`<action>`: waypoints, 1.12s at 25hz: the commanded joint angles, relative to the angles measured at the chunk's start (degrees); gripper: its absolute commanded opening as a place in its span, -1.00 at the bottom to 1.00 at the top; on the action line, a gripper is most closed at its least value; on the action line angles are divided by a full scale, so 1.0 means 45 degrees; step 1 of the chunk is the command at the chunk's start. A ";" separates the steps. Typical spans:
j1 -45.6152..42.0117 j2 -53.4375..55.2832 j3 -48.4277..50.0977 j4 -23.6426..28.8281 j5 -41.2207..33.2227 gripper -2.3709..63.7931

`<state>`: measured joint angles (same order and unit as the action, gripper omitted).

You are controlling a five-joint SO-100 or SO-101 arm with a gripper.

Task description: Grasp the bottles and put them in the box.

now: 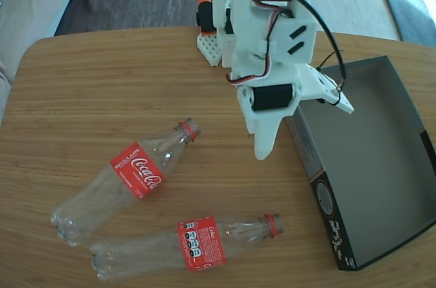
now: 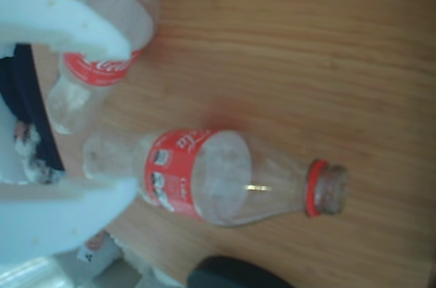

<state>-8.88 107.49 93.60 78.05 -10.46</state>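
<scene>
Two clear bottles with red labels lie on the wooden table. In the fixed view one bottle (image 1: 136, 173) lies slanted at the left, its neck up and to the right. The other bottle (image 1: 194, 244) lies below it, its neck towards the box (image 1: 381, 165). The box stands at the right and nothing lies in it. My white gripper (image 1: 306, 131) hangs open above the table by the box's left wall, holding nothing. In the wrist view the gripper (image 2: 122, 121) shows at the left, with the near bottle (image 2: 218, 179) and the far bottle (image 2: 102, 50) beyond its fingertips.
An orange-topped clamp (image 1: 204, 3) and a white block (image 1: 210, 46) stand at the table's far edge by the arm's base. A black cable (image 1: 327, 36) runs from the arm over the box's far corner. Grey cushions lie beyond the table.
</scene>
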 commanded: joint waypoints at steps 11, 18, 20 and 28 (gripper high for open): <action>-0.0020 -0.2383 -0.1973 0.0820 -0.2441 0.19; -0.0195 -0.4297 -0.3379 0.0918 -0.1250 0.25; -0.0215 -0.4941 -0.4258 0.1211 -0.0742 0.25; -0.0801 -0.6621 -0.6367 0.2109 -0.0176 0.24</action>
<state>-11.87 77.78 68.64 87.01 -12.83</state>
